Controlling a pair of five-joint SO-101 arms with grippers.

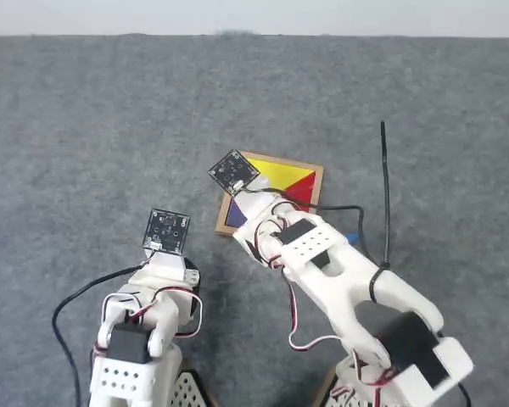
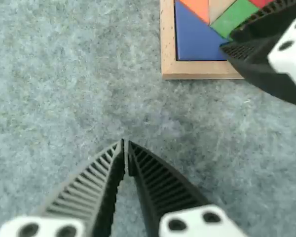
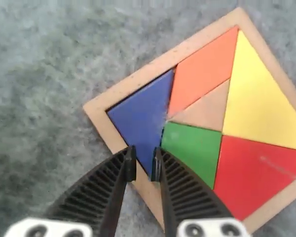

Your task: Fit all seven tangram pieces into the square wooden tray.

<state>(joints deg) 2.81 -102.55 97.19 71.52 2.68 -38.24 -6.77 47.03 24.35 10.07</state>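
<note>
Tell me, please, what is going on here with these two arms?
The right gripper hangs over a corner of the wooden tray, above the blue triangle, jaws slightly apart and holding nothing. Five coloured pieces lie flat in the tray. The left gripper is shut and empty over the grey carpet beside the tray.

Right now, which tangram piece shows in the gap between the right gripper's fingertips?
The blue triangle, in the tray corner; the green piece lies beside the right gripper, not in its gap.

Tangram pieces (image 3: 222, 123) inside tray (image 3: 96, 106)
</note>
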